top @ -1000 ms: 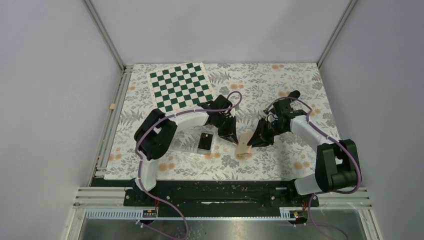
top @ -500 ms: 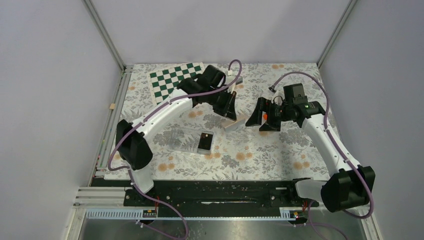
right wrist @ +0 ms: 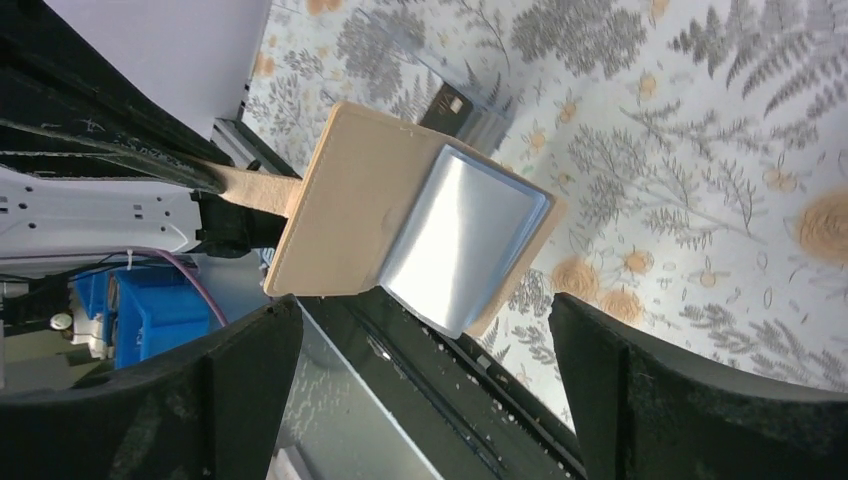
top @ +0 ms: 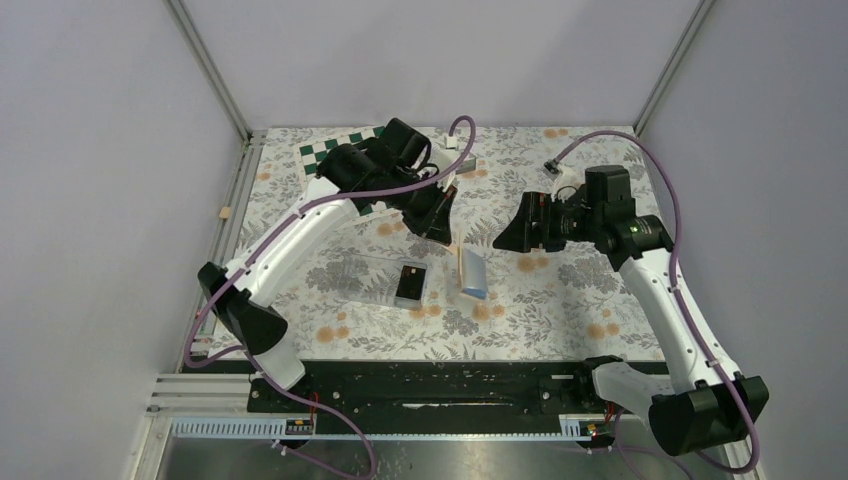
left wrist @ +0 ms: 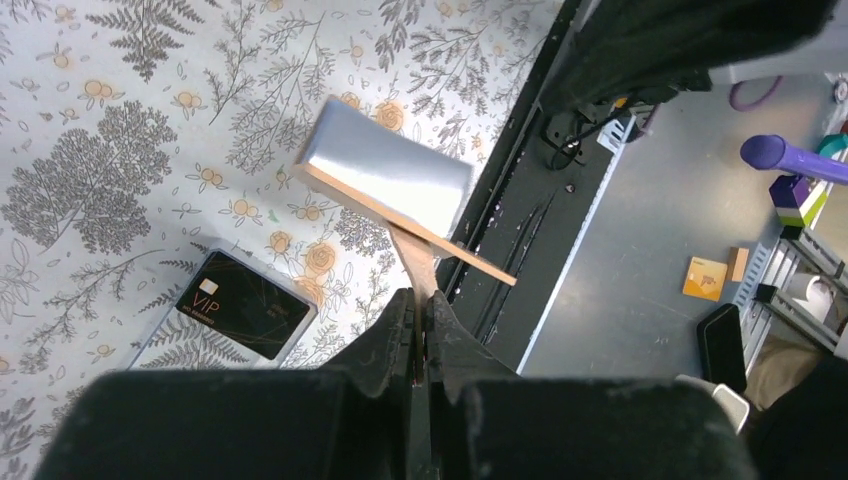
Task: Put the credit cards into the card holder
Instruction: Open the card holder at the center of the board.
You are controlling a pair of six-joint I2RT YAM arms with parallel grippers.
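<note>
Left claw (left wrist: 418, 300) pinching card holder (left wrist: 390, 175) by tab only, right claw (right wrist: 425, 305) spread: holder could twist or slip.

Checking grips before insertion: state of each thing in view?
card holder: open, blue lining showing, held by its tab.
left gripper: shut on the card holder's tab.
right gripper: open, empty, apart from the card holder.
credit card: flat in the clear tray, not yet inserted.

Top view: checkerboard (top: 320, 160) mostly hidden behind left arm (top: 300, 225). Right wrist view: credit card (right wrist: 455, 104) nearly all behind card holder (right wrist: 350, 190), only a corner shows. Left wrist view: print under "VIP" too small to read; card holder's tab end buried in left gripper (left wrist: 418, 300).
</note>
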